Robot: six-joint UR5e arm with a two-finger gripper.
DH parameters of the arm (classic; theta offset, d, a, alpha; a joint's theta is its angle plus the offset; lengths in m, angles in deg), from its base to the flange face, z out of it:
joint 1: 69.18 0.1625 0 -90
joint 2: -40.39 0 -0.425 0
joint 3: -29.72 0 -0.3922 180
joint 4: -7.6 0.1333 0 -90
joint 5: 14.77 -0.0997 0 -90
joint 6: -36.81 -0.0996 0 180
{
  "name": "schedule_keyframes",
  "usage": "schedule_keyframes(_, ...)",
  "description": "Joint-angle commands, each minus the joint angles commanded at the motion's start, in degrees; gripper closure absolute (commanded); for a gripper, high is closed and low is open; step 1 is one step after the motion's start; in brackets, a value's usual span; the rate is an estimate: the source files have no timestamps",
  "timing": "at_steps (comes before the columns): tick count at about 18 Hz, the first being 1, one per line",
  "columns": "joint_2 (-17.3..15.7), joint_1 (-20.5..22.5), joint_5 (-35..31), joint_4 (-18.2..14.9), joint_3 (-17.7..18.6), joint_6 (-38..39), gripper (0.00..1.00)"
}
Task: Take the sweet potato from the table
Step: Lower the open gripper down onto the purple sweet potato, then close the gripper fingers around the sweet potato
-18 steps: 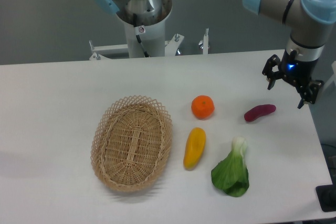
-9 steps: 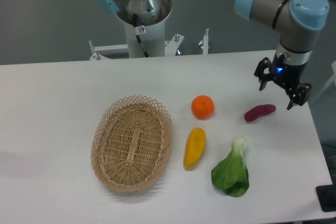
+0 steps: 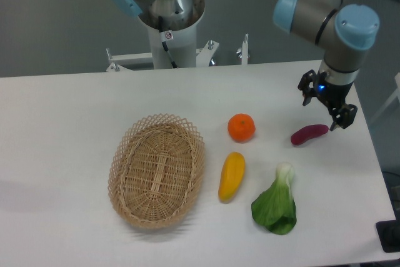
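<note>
Step in hand: the approach is judged to be under way; the sweet potato (image 3: 309, 134) is not yet grasped and lies flat on the table (image 3: 69, 123).
Place of the thing: it is found near the right edge of the table, about midway between the far and the near edge; the orange fruit (image 3: 241, 127) is seen to its left and the green leafy vegetable (image 3: 275, 205) nearer the front edge.
End effector: the gripper (image 3: 325, 104) is held above the right end of the tuber; the fingers are spread wide; nothing is held and nothing appears to be touched.
Next move: a small shift toward the middle of the tuber is probably needed; the jaws are to be set across its thin width; then a descent and a closing are called for.
</note>
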Motion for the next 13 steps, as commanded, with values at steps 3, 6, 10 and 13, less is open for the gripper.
schedule_keyframes(3, 1.23, 0.0, -0.09, 0.8, 0.7, -2.36, 0.0)
schedule_keyframes(6, 2.46, 0.0, -2.62, 1.06, 1.58, -5.19, 0.0)
schedule_keyframes(10, 4.13, 0.0, -4.04, 2.46, 1.76, -4.4, 0.0)
schedule_keyframes(13, 4.66, 0.0, -3.78, 5.1, 2.55, -4.31, 0.0)
